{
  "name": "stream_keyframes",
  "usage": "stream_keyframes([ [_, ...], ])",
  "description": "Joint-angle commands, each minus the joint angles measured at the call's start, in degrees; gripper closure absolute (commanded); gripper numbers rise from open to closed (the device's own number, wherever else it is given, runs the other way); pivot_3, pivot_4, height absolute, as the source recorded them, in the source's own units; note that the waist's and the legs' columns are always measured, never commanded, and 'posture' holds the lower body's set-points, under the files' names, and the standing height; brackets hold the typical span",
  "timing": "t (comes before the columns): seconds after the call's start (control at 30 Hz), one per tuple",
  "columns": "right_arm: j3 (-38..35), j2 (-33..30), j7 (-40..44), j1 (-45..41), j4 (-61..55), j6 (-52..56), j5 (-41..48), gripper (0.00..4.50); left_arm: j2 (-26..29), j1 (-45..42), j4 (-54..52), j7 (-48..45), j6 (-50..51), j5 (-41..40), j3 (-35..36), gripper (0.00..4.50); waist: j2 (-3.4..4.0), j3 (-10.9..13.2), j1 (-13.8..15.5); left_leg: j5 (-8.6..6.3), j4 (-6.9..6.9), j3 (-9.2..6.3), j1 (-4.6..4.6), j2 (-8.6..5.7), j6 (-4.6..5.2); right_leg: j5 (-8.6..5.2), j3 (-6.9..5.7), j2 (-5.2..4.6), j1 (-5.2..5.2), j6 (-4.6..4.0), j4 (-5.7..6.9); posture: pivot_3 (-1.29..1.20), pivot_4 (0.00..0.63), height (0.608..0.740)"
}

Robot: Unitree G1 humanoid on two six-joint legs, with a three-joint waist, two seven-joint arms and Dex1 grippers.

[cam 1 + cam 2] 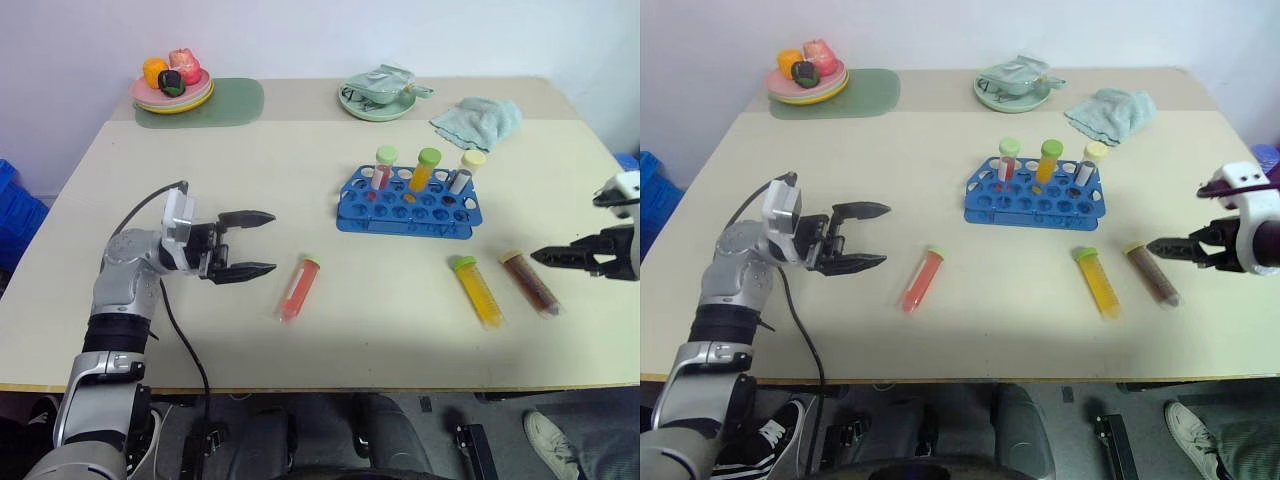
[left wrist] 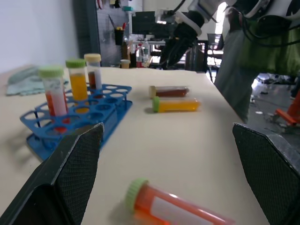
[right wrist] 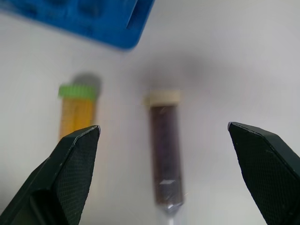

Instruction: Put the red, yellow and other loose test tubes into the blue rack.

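**Ana:** Lying closest to us is the red-orange plastic test tube with the pale green cap (image 1: 299, 288), flat on the cream worktop (image 1: 300, 180), just ahead of the left tool (image 1: 257, 243), whose black fingers are standing wide apart and holding nothing.

**Ben:** And the right tool (image 1: 1160, 246)?

**Ana:** It is hovering beside the dark brown tube with the cream cap (image 1: 530, 283), fingers spread and empty. The yellow tube with the green cap (image 1: 478, 290) is lying just beside that one.

**Ben:** So how far along are we looking?

**Ana:** Roughly halfway, I'm judging. Three capped tubes (image 1: 424, 168) are standing upright in the back row of the blue plastic rack (image 1: 408, 203); three are waiting loose on the worktop, well apart from it.

**Ben:** Anything else around?

**Ana:** A plate of toy food (image 1: 172, 83) on a green mat (image 1: 225, 102), a pale green dish (image 1: 377, 94) and a crumpled teal cloth (image 1: 478, 120) are sitting along the far edge, by a white wall.
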Motion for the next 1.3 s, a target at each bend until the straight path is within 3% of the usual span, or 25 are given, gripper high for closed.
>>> stream_keyframes([
  [0.03,1.23,-0.96,1.19,0.64,-0.88,0.86,0.38,0.00,0.46,1.00,-3.50,-0.03,-0.36,-0.81,0.70,0.03,0.00,0.00,-0.01,0.00,0.00,0.00,0.00,0.00,0.00,0.00,0.00,-0.01,0.00,0.00,0.00,0.00,0.150,0.740],
  [0.37,13.91,0.16,1.80,-7.85,5.51,-5.18,-6.29,0.00,1.82,5.10,-12.54,4.71,4.26,-2.47,1.37,0.03,0.01,0.00,-0.25,0.00,0.00,-0.03,0.05,0.01,0.00,0.00,0.02,0.02,-0.03,0.00,-0.01,0.00,0.150,0.740],
  [0.63,21.37,3.26,4.45,-15.41,11.68,-3.85,-9.75,0.00,2.59,6.63,-19.18,8.99,8.29,-3.73,1.25,0.03,0.01,0.00,-0.15,0.00,0.01,-0.02,0.02,0.00,0.00,0.00,0.04,-0.01,-0.06,0.00,-0.02,0.00,0.150,0.740],
  [1.27,23.59,4.42,5.88,-14.99,11.66,-2.98,-12.33,0.00,3.80,7.50,-22.72,11.90,10.56,-5.09,1.46,0.03,0.01,0.00,-0.10,0.00,0.01,-0.02,0.01,0.00,-0.01,0.00,0.03,0.00,-0.05,0.00,-0.02,0.00,0.150,0.740],
  [1.3,23.43,4.51,5.79,-14.90,11.60,-3.21,-12.39,0.26,3.82,7.58,-22.94,12.00,10.66,-5.12,1.45,0.01,0.01,0.00,-0.12,0.00,0.01,-0.02,0.01,-0.01,-0.01,0.00,0.03,0.00,-0.05,0.00,-0.02,0.00,0.150,0.740],
])
